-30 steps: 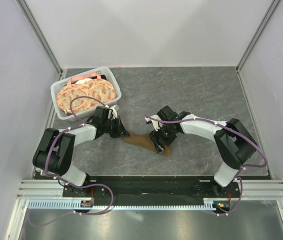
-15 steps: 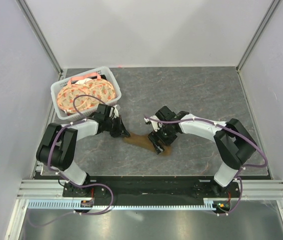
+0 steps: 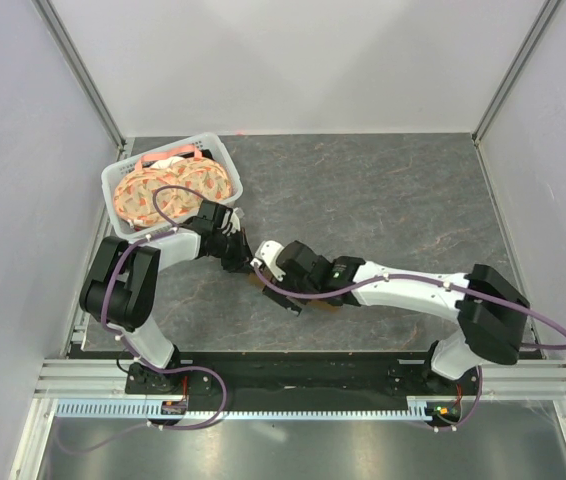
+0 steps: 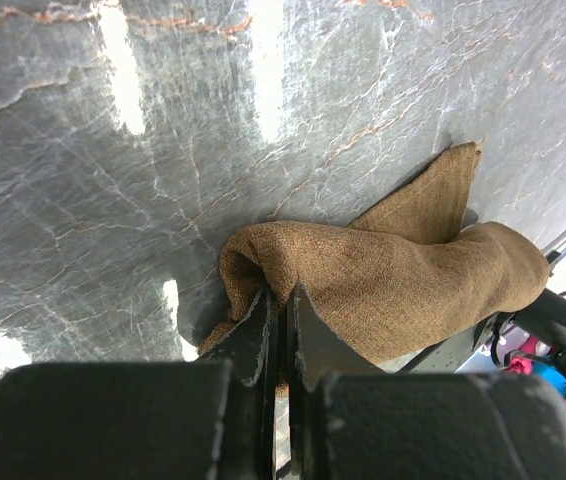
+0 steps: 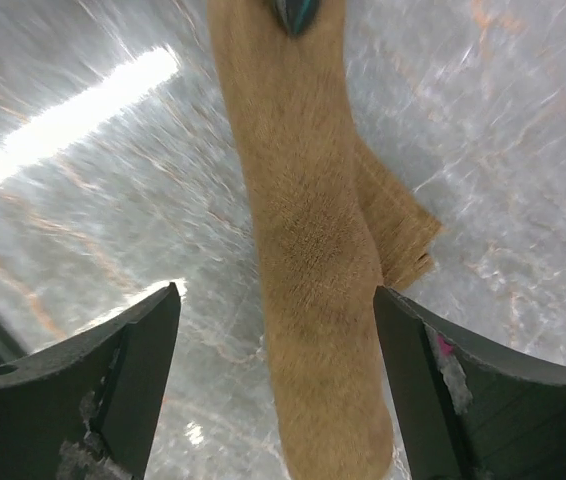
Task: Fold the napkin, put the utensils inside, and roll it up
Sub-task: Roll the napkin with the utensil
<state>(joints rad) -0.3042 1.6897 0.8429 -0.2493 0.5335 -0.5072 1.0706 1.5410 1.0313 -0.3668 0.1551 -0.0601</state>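
Note:
The brown napkin [image 4: 383, 270] lies rolled into a thick tube on the grey table. In the top view my right arm covers most of it, and a brown bit [image 3: 329, 303] shows below that arm. My left gripper [image 4: 281, 300] is shut on a fold of cloth at the roll's left end; it also shows in the top view [image 3: 242, 260]. My right gripper [image 5: 275, 300] is open, and its jaws straddle the roll [image 5: 313, 250] without touching it; in the top view it [image 3: 271, 278] is close to the left gripper. In the right wrist view, my left gripper's dark tip [image 5: 293, 12] shows at the roll's far end.
A white basket [image 3: 109, 183] holding an orange-patterned cloth bag stands at the back left, just behind my left arm. Grey walls and metal posts enclose the table on three sides.
My right arm has swung left over the napkin, bringing its gripper from the roll's middle to near the left end. My left gripper has stayed shut at the left end, shifting slightly.

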